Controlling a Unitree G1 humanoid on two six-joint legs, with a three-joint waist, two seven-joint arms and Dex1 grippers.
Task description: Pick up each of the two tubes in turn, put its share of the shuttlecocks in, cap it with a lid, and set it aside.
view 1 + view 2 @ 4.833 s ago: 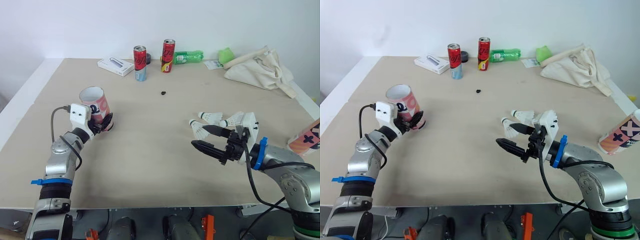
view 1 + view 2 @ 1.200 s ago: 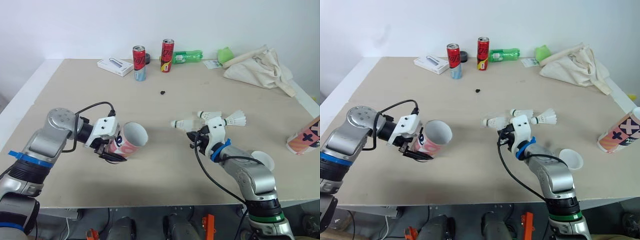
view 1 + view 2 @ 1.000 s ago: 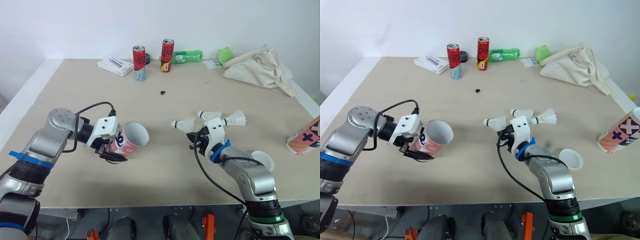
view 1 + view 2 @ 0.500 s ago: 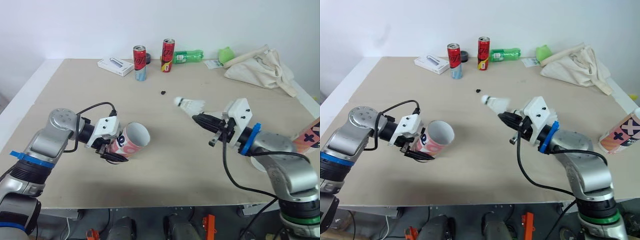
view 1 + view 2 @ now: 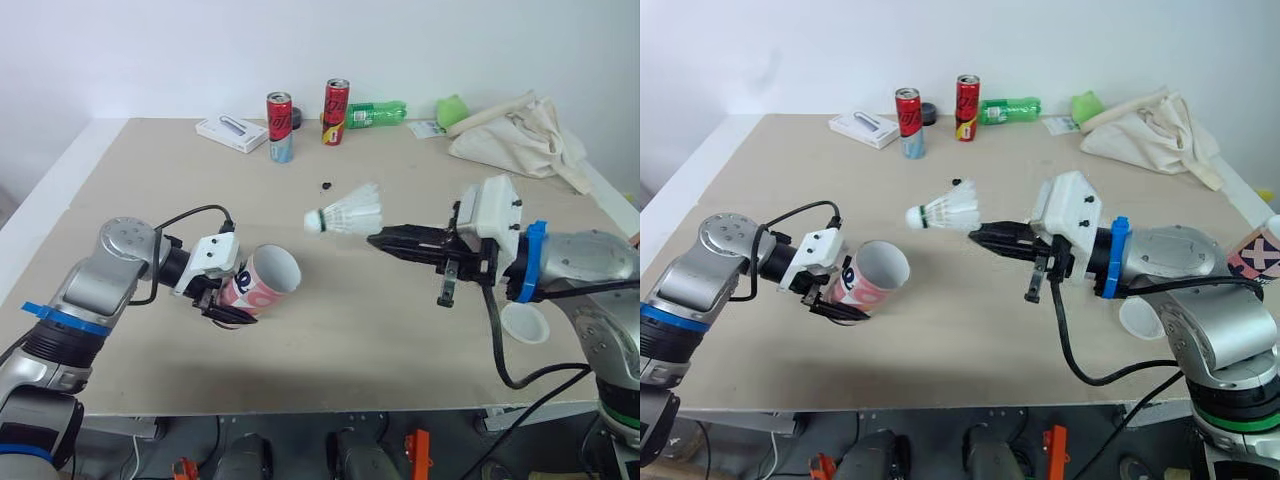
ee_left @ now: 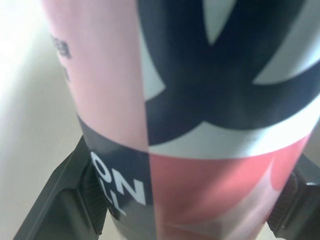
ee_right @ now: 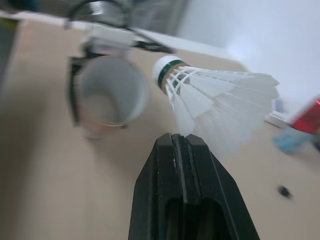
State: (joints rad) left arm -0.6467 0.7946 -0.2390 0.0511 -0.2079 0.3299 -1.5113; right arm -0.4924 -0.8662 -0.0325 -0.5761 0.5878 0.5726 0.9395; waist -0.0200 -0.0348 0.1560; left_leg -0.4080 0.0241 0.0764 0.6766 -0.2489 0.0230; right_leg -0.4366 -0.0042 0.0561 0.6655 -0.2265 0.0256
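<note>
The step in hand looks like putting a shuttlecock into the tube. The right gripper [image 5: 378, 240] has its two fingers pressed together; they pinch the edge of the feathers of the shuttlecock [image 5: 345, 213]. The left gripper [image 5: 224, 301] has a finger on each side of the tube [image 5: 262, 283] near its closed end; they squeeze it.

The shuttlecock is up in the air over the table [image 5: 330, 345]; it is between the tube's mouth and the right gripper, a bit higher than the mouth. It lies almost flat; its round cork tip points to the robot's left, toward the tube, and its feathers point back at the right gripper.

The tube lies tipped over low above the table; its open mouth faces the robot's right and a little up.

To do this well, the right arm should come lower and line the cork tip up with the middle of the mouth; then slide it in tip first; the feathers could catch on the rim. The left gripper should hold the tube steady; the right fingers should open only once the cork is well inside.
</note>
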